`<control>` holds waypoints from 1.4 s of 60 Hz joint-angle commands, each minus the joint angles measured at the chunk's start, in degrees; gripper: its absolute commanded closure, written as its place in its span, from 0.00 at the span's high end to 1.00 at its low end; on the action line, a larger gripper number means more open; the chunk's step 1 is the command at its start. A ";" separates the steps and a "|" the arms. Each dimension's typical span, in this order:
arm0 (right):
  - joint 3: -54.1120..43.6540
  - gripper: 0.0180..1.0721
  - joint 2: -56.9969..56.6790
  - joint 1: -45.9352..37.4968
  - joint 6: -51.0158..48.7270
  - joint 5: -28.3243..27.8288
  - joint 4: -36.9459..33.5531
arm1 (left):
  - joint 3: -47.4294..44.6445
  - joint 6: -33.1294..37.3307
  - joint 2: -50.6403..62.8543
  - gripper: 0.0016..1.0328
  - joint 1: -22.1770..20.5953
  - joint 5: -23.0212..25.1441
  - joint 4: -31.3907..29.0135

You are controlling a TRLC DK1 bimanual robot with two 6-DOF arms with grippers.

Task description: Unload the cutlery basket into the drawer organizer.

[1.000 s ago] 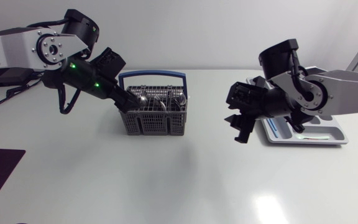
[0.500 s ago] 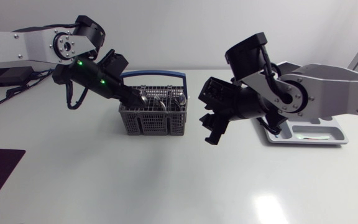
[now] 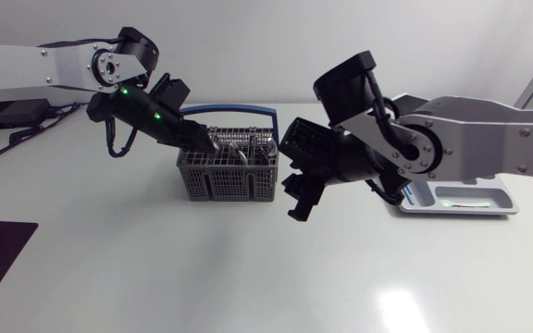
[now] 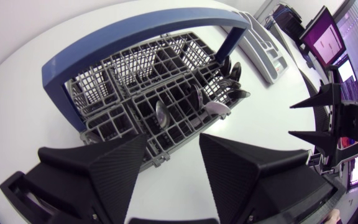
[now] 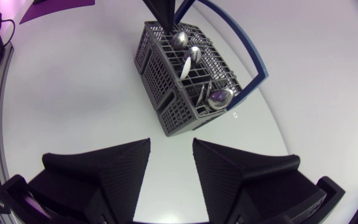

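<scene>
Swings right gripper (image 3: 294, 199) closer, fingers apart and empty, with cutlery basket (image 3: 229, 180) at nine o'clock, strip of table (image 3: 280, 245) between.

Grey mesh basket (image 3: 216, 181), blue handle (image 3: 229, 111), silver spoons (image 5: 180, 38), white table (image 3: 155, 268)

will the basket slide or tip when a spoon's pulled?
Probably slides: cutlery basket is open mesh, likely light, on a smooth table. Tipping seems less likely: wide, low base. A spoon snagging the mesh might drag it.
</scene>
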 commanded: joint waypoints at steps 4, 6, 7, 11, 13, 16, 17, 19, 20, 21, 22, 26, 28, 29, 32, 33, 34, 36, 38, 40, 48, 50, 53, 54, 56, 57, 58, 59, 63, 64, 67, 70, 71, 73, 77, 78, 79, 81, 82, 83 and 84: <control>1.18 0.50 2.04 1.70 1.77 0.69 0.88 | 2.39 -2.41 2.08 0.46 1.18 1.83 -0.41; 1.18 0.50 2.22 1.96 1.77 0.78 0.97 | 2.57 -2.58 2.34 0.44 1.44 2.00 -0.41; 1.27 0.50 2.31 2.14 1.77 0.78 1.06 | 2.66 -2.76 2.43 0.43 1.44 2.09 -0.41; 1.36 0.50 2.83 2.93 1.77 0.87 1.68 | 2.92 -2.94 2.78 0.41 1.70 2.27 -0.41; 1.44 0.50 3.10 3.19 1.86 0.96 1.76 | 3.01 -3.11 2.87 0.41 1.79 2.36 -0.41; 1.71 0.50 3.62 3.63 1.95 1.31 2.03 | 3.01 -3.29 2.96 0.41 1.88 2.36 -0.41; 1.80 0.50 3.71 3.72 2.04 1.31 2.20 | 3.10 -3.38 3.04 0.41 1.97 2.36 -0.41; 1.97 0.50 3.98 3.98 2.04 1.48 2.47 | 3.18 -3.64 3.22 0.41 1.97 2.36 -0.41; 2.15 0.50 4.06 4.07 2.12 1.57 2.47 | 3.18 -3.73 3.31 0.41 2.05 2.44 -0.41; 2.24 0.50 4.15 4.16 2.12 1.66 2.55 | 3.27 -3.82 3.31 0.41 2.05 2.53 -0.41; 2.41 0.50 4.33 4.34 2.30 1.75 2.55 | 3.18 -3.99 3.39 0.41 2.14 2.71 -0.41; 3.03 0.50 4.94 4.77 2.56 1.84 2.64 | 3.18 -4.25 3.39 0.41 2.23 3.32 -0.41; 3.38 0.50 5.21 4.95 2.83 1.92 2.82 | 3.18 -4.43 3.39 0.41 2.32 3.50 -0.41; 3.47 0.50 5.38 5.04 2.91 2.01 2.99 | 3.18 -4.43 3.39 0.41 2.32 3.50 -0.41; 3.82 0.50 5.82 5.21 3.18 2.10 3.26 | 3.10 -4.78 3.39 0.41 2.32 3.59 -0.32; 3.99 0.50 6.00 5.30 3.27 2.19 3.26 | 3.01 -4.78 3.39 0.41 2.41 3.94 -0.24; 4.08 0.50 6.17 5.30 3.35 2.19 3.26 | 3.01 -4.87 3.39 0.41 2.41 4.20 -0.24; 4.26 0.50 6.53 5.39 3.53 2.19 3.43 | 2.92 -4.87 3.39 0.41 2.41 4.90 -0.06; 4.43 0.50 6.88 5.57 3.71 2.19 3.52 | 2.74 -4.96 3.48 0.41 2.32 5.17 0.20; 4.52 0.50 7.14 5.65 3.97 2.27 3.70 | 2.66 -5.13 3.66 0.41 2.23 5.17 0.38; 4.96 0.50 8.11 6.09 4.58 2.19 4.14 | 2.57 -5.57 4.27 0.36 2.23 5.43 1.52; 5.05 0.50 8.28 6.18 4.76 2.27 4.14 | 2.57 -5.75 4.27 0.35 2.41 5.52 1.78; 5.31 0.50 8.55 6.36 4.85 2.19 4.14 | 2.57 -6.01 4.45 0.34 2.58 5.52 2.22; 5.31 0.50 8.63 6.44 4.85 2.19 4.14 | 2.57 -6.01 4.45 0.34 2.58 5.61 2.31; 5.40 0.50 8.81 6.62 4.85 2.19 4.22 | 2.57 -6.01 4.54 0.34 2.58 5.61 2.31; 5.49 0.50 8.90 6.71 4.85 2.27 4.31 | 2.57 -6.01 4.54 0.34 2.58 5.61 2.31; 5.49 0.50 8.99 6.80 4.94 2.27 4.49 | 2.57 -6.01 4.63 0.34 2.58 5.61 2.31; 5.49 0.50 8.99 6.80 4.94 2.19 4.66 | 2.57 -6.01 4.71 0.34 2.58 5.61 2.40; 5.75 0.50 9.34 7.06 4.94 2.27 4.93 | 2.57 -6.28 4.98 0.33 2.58 5.61 2.49; 5.84 0.50 9.51 7.15 4.94 2.27 4.93 | 2.57 -6.36 4.98 0.32 2.58 5.61 2.58; 6.02 0.50 9.78 7.24 4.94 2.27 4.93 | 2.57 -6.54 5.15 0.32 2.58 5.61 2.84; 6.19 0.50 9.95 7.41 5.02 2.27 4.93 | 2.48 -6.89 5.15 0.32 2.58 5.61 3.28; 6.28 0.50 9.95 7.41 5.02 2.27 4.93 | 2.39 -7.07 5.15 0.32 2.58 5.61 3.37; 6.37 0.50 10.04 7.50 5.11 2.27 4.93 | 2.39 -7.16 5.15 0.32 2.58 5.70 3.54; 6.37 0.50 10.22 7.59 5.20 2.27 5.02 | 2.39 -7.59 5.24 0.32 2.67 5.70 4.07; 6.37 0.50 10.30 7.68 5.20 2.19 5.02 | 2.31 -7.68 5.24 0.32 2.76 5.70 4.33; 6.37 0.50 10.39 7.68 5.20 2.27 5.02 | 2.22 -7.86 5.24 0.32 2.76 5.70 4.51; 6.28 0.50 10.57 7.76 5.29 2.27 5.10 | 2.13 -8.12 5.33 0.32 2.76 5.78 4.86; 6.28 0.50 10.57 7.76 5.29 2.19 5.10 | 2.13 -8.12 5.33 0.32 2.76 5.78 4.86; 6.28 0.50 10.66 7.76 5.29 2.19 5.10 | 2.13 -8.12 5.33 0.32 2.67 5.78 4.86; 6.19 0.50 10.74 7.85 5.29 2.27 5.28 | 2.13 -8.12 5.33 0.32 2.67 5.78 4.86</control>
